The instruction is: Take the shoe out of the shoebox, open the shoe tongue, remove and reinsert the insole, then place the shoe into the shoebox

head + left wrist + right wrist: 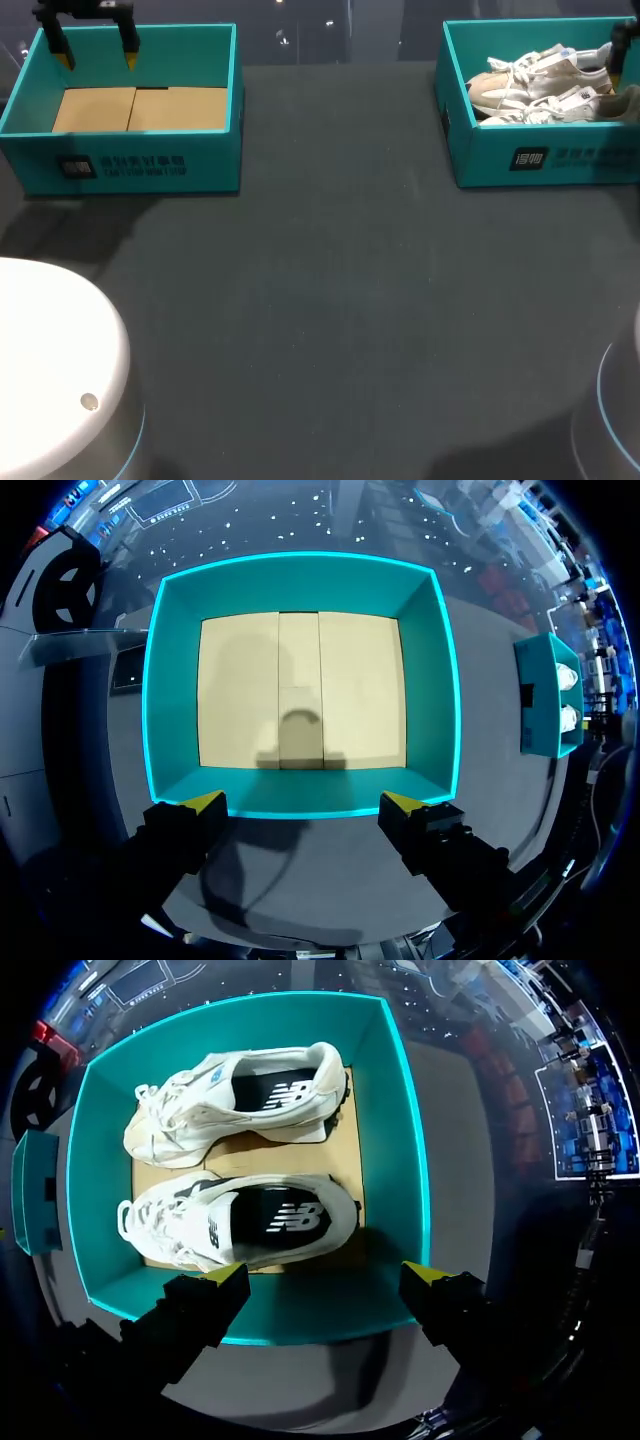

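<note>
Two teal shoeboxes stand at the table's far side. The right shoebox (540, 160) (400, 1160) holds two white shoes lying side by side, one (245, 1095) farther from my right gripper and one (240, 1225) nearer to it. My right gripper (325, 1278) hangs open above the box's near wall, touching nothing; only its edge (620, 50) shows in the head view. The left shoebox (150, 165) (430, 680) is empty, with a bare cardboard floor (300, 690). My left gripper (95, 50) (302, 802) hovers open over that box.
The dark table (330, 320) stretches wide between and in front of the two boxes. White rounded arm bases sit at the near left corner (50, 380) and the near right edge (615, 420).
</note>
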Available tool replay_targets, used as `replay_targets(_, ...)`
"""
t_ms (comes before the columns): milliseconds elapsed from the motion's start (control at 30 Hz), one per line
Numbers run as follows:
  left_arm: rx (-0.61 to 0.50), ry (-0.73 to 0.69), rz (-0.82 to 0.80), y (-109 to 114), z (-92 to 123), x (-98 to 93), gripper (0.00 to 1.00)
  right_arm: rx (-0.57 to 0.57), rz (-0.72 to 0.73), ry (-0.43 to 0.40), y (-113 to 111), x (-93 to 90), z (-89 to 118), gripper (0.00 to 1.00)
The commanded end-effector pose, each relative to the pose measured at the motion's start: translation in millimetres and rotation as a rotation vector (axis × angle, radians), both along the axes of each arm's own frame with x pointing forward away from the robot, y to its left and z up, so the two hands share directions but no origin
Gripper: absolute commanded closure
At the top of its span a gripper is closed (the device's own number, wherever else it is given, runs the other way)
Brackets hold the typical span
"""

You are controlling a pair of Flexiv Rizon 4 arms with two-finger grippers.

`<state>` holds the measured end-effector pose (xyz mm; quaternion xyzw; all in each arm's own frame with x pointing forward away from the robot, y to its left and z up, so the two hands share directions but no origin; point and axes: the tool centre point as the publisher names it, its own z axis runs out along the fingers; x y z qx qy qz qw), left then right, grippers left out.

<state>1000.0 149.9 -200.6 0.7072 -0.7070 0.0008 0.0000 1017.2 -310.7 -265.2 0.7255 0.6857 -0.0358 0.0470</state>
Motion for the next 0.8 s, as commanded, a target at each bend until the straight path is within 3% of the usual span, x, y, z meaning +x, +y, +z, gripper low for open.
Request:
replay_targets(33, 0.001, 0.001, 0.0, 0, 0, 0.0, 0.0, -0.008, -0.002, 0.008, -2, 8.2, -19, 0.0)
replay_targets(233, 0.001, 0.001, 0.0, 0, 0, 0.0, 0.0, -0.023, -0.019, 0.012, -3, 12.3, -32, 0.14)
replay_targets(433, 0.001, 0.001, 0.0, 0, 0, 0.0, 0.0, -0.026, -0.037, 0.001, -6, 16.3, -44, 0.2)
replay_targets(800, 0.001, 0.001, 0.0, 0, 0, 0.0, 0.0, -0.025, -0.049, -0.003, -15, 20.0, -64, 0.19)
